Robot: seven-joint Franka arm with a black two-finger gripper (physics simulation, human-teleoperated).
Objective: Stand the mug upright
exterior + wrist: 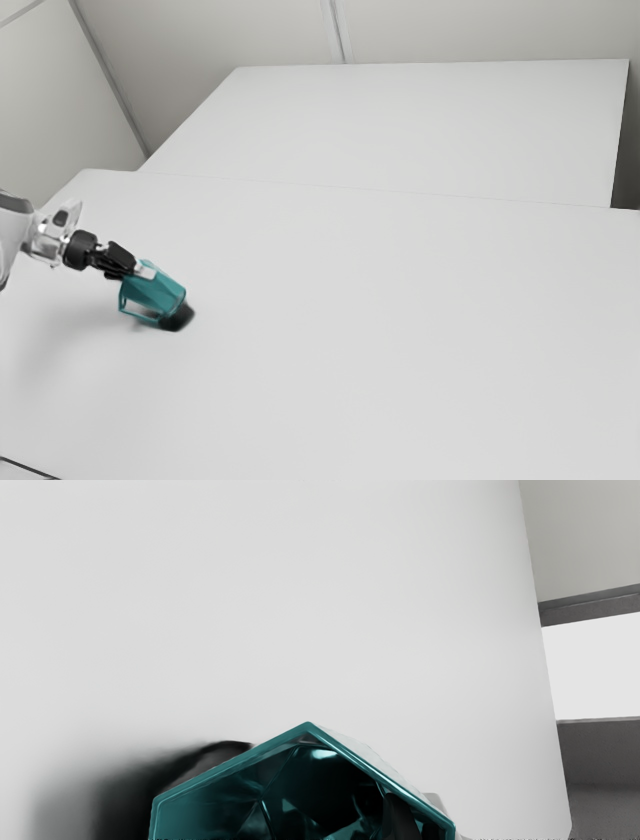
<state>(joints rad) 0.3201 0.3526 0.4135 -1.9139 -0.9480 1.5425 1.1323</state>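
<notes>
Tilted mug (210, 807), jaws (146, 271) gripping rim (231, 763), wide table (380, 330)

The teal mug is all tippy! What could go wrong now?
The gripper pinches the mug by only one wall near the rim, so it might slip or swing. The mug is tilted, so letting go now could make it topple. Its handle is on the low side and might bump the table.
</notes>
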